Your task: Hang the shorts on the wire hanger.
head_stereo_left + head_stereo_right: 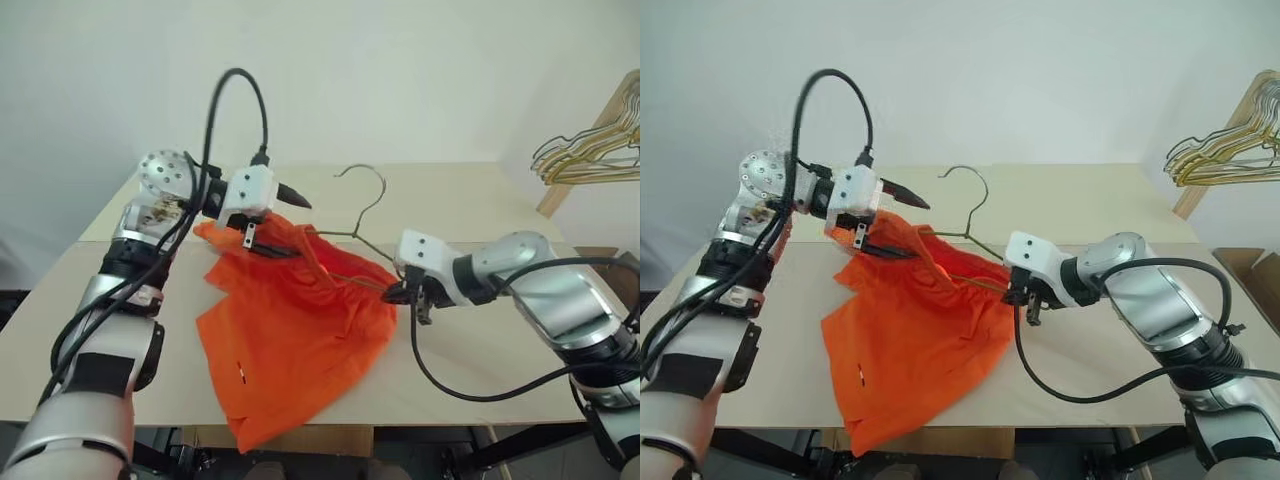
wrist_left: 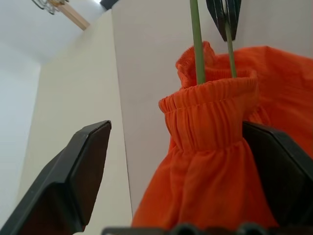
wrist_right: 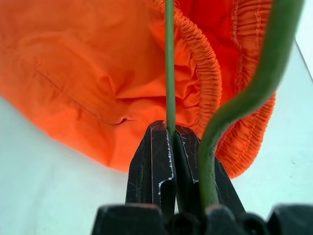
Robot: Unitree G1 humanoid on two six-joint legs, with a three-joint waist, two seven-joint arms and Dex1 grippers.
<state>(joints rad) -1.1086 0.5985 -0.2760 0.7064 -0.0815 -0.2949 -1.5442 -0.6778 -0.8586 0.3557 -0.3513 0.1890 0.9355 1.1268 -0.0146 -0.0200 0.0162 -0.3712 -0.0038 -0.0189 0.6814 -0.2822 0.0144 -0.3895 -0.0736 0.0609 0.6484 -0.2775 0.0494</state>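
The orange shorts [image 1: 290, 330] hang partly lifted over the beige table [image 1: 470, 200], lower hem drooping past the front edge. The thin wire hanger [image 1: 371, 212] runs into the waistband, with its hook sticking up behind. My right gripper [image 1: 397, 293] is shut on the hanger's wire at the shorts' right side; the right wrist view shows the green wire [image 3: 169, 73] pinched between the fingers [image 3: 154, 161]. My left gripper [image 1: 279, 222] stands open at the shorts' upper left corner, and the gathered waistband [image 2: 210, 112] sits between its spread fingers [image 2: 73, 181].
A bunch of gold and silver wire hangers [image 1: 590, 150] hangs from a wooden rail at the far right, beyond the table. Bare tabletop lies behind and to the right of the shorts. The table's front edge [image 1: 450, 420] is close below the cloth.
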